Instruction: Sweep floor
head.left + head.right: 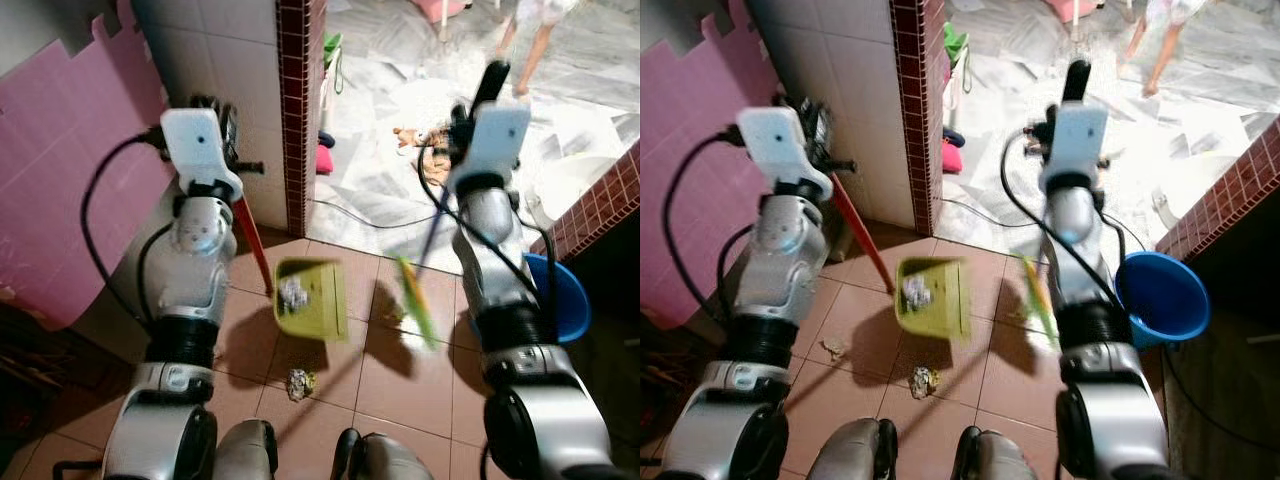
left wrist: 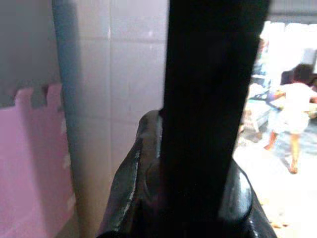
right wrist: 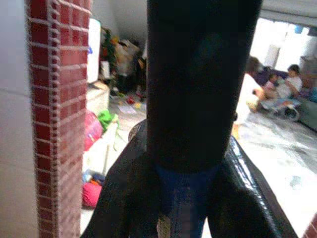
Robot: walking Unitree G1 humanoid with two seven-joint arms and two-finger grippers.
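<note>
- While you've got both tools up, watch the dustpan: it's lime green, hanging above the brown tile floor just ahead of the feet, and it looks blurred, so I'd guess it's swinging. Tip it too far and the load slides back out.
- Left gripper is clenched round the dustpan's red handle, up beside the white tiled wall; the left wrist view shows the fingers wrapped on a dark shaft.
- Right gripper is clamped on the broom's blue handle. The green broom head hangs just right of the pan, smeared with motion.
- What's in the pan: one crumpled wad of paper, pale grey, sitting toward the back.
- Still loose: another crumpled wad on the tile nearer the feet, plus a small scrap off to the left. A fast broom stroke would probably flick those away rather than in.
- Blue basin sits against the brick ledge on the right, close behind the right arm; I can't make out anything in it. An elbow swing back could knock it.
- Someone's legs are out on the marble floor beyond the brick pillar, well apart from you, but keep an eye out.
</note>
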